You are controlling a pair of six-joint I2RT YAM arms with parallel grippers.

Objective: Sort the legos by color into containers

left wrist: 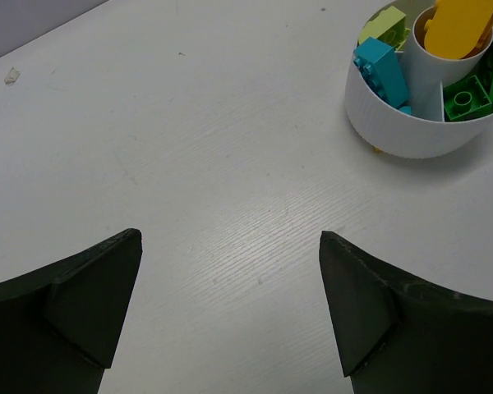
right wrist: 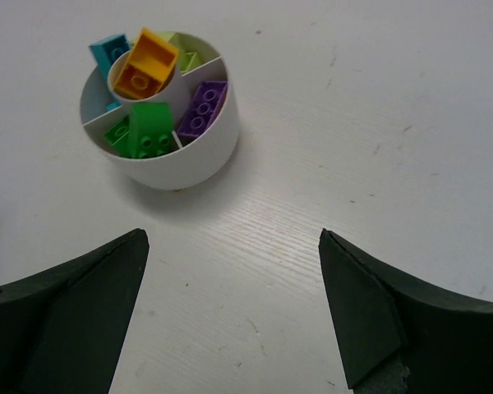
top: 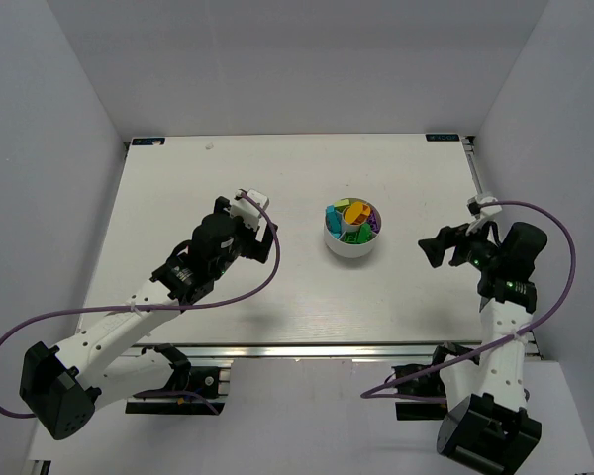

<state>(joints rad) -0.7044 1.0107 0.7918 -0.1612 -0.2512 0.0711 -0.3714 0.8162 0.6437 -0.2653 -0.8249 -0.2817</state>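
Dish: small, round and white (top: 348, 250), sitting mid-bench (top: 208, 178) between the two arms.
Bricks: all inside the dish, grouped by colour. The orange brick (right wrist: 148, 64) is in the centre cup. The cyan brick (right wrist: 109, 49), lime brick (left wrist: 382, 26), green bricks (right wrist: 148, 131) and purple brick (right wrist: 204, 107) each have their own wedge.
Progress: no brick lies loose, so sorting looks finished.
Left pincer (left wrist: 228, 242): wide open and empty, left of the dish and apart from it, its arm raised.
Right pincer (right wrist: 232, 238): wide open and empty, facing the dish from the right, its arm raised and bent.
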